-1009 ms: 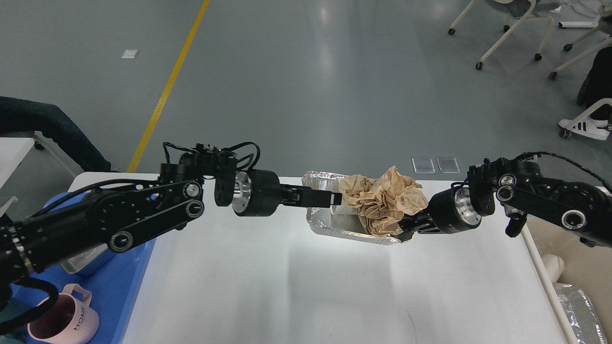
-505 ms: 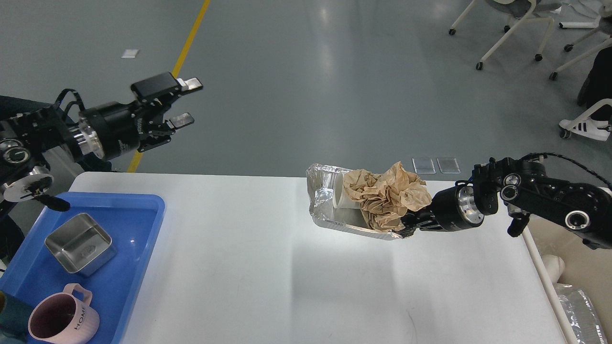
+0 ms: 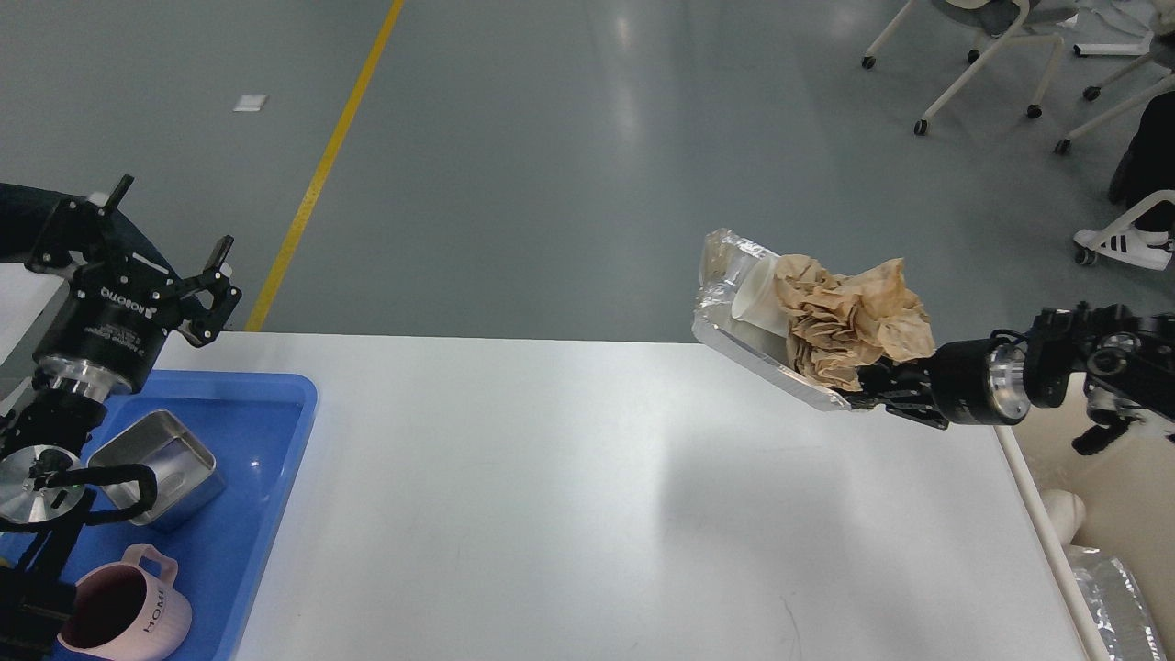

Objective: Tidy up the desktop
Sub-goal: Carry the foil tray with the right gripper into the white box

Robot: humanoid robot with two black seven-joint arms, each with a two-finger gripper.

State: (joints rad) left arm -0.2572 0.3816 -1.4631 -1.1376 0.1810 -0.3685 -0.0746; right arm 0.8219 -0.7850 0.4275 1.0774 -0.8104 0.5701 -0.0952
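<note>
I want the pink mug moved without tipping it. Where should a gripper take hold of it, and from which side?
Probably by the loop handle of the pink mug, which sticks up at its far side toward the steel box. The mug stands upright, mouth open, in the blue tray. Coming from above looks best, fingers either side of the handle; the left arm partly hides the mug's near-left edge.

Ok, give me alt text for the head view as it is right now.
The right gripper holds a tilted foil tray of crumpled brown paper and a white cup above the white desktop. At far left, the open left gripper is above a blue tray with a steel container and pink mug.
</note>
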